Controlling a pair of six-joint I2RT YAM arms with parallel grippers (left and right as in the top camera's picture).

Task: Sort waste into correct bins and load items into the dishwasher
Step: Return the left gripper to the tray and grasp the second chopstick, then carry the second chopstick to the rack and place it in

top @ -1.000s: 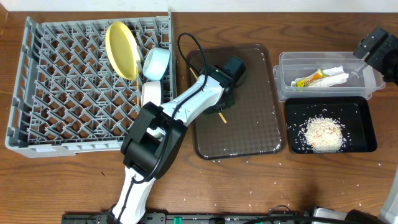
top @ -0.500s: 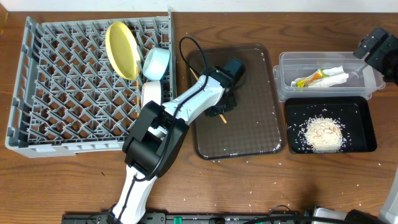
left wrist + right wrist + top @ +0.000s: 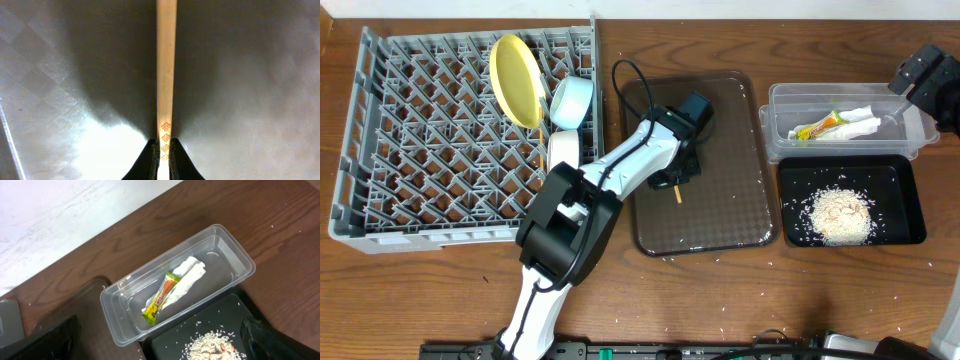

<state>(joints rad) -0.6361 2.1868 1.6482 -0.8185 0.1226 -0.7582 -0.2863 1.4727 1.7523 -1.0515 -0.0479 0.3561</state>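
My clear tub (image 3: 235,255) holds the green-and-orange wrapper (image 3: 161,297) lying against the crumpled napkin (image 3: 187,277), both slanting corner to corner. Just beside it, the black tray (image 3: 910,190) carries the heap of rice scraps (image 3: 838,215), with loose grains scattered around it. The grey dish rack (image 3: 420,130) has the yellow plate (image 3: 515,80) standing on edge, the light blue bowl (image 3: 571,102) tipped beside it, and a white bowl (image 3: 565,150) partly behind my left arm.

My left gripper (image 3: 162,160) is down on the brown serving tray (image 3: 730,220), its fingers (image 3: 148,157) pinched narrow on a wooden chopstick (image 3: 166,65). The stick tilts up off the tray, its long axis running straight out from my fingertips. From overhead only a short end shows past my wrist.

My right gripper (image 3: 918,78) hangs over the tub, fingers spread wide, holding nothing.
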